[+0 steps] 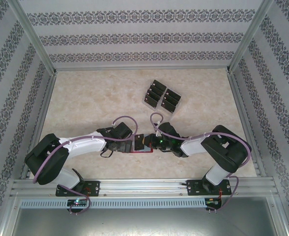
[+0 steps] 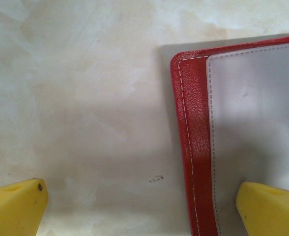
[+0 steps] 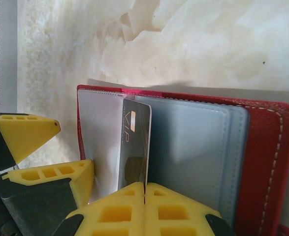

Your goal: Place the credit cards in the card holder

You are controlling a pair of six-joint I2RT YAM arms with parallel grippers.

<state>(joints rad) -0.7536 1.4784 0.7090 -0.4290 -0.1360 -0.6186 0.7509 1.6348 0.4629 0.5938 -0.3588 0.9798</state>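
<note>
Now right hand [image 3: 144, 191] pinches glossy dark card [image 3: 134, 142] at red wallet [image 3: 265, 162]; left hand [image 2: 142, 206] agape.

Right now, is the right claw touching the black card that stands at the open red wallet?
Touching. The right wrist view shows the right claw shut on the black card: the card's lower edge is pinched between the closed jaws, with no gap.

Overhead looks down; close wrist views seemingly share the card holder [image 2: 196, 147] [image 3: 270, 167]

card holder [image 2: 191, 147] seemingly grained leather, smooth table [image 2: 85, 98]
</note>
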